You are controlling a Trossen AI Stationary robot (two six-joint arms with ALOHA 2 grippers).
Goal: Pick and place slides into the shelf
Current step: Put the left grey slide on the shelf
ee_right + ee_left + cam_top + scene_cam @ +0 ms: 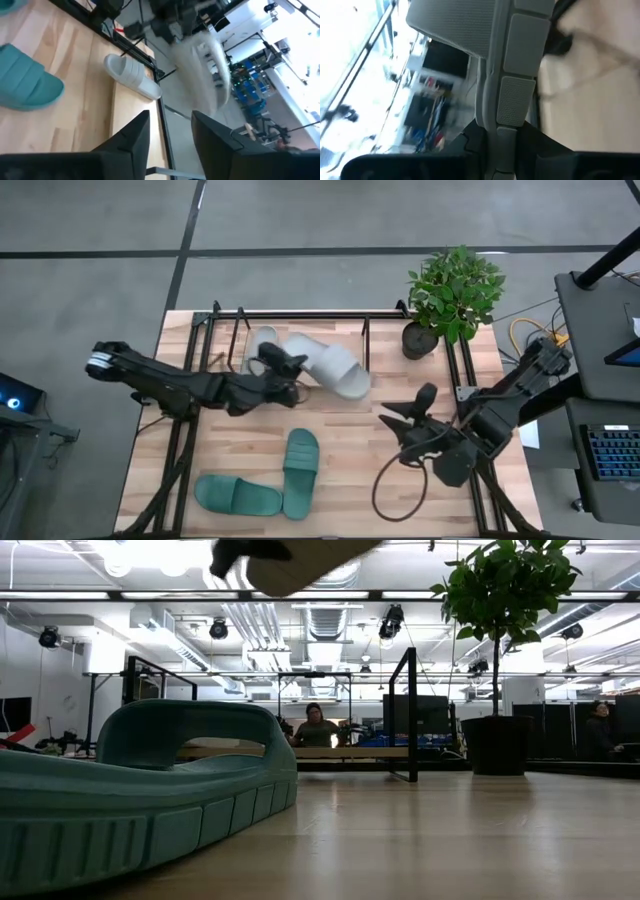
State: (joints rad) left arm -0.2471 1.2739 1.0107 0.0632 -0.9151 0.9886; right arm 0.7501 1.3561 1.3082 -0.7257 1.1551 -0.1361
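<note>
My left gripper (pixel 288 366) is shut on a light grey slide (pixel 332 366), which hangs in the air in front of the shelf (pixel 300 314), a black tube rack at the table's far side. A second grey slide (pixel 262 343) lies inside the rack at its left. Two teal slides (pixel 238 496) (pixel 300 470) lie flat on the table near its front edge. The low view has one teal slide (pixel 140 790) close up and the held slide (pixel 310 560) high above the table. My right gripper (pixel 408 418) hovers open and empty at the table's right. My left gripper pinches one end of the grey slide's sole (pixel 502 125) between its two fingers. The fingers come nearly level from the table's left. The slide juts out beyond them toward the right, lifted clear of table and shelf.
A potted plant (pixel 452 292) stands at the table's far right corner beside the rack. A black cable loop (pixel 395 490) hangs under my right arm. Bare wood (pixel 350 440) lies between the teal slides and my right gripper. People sit in the room behind (pixel 318 725).
</note>
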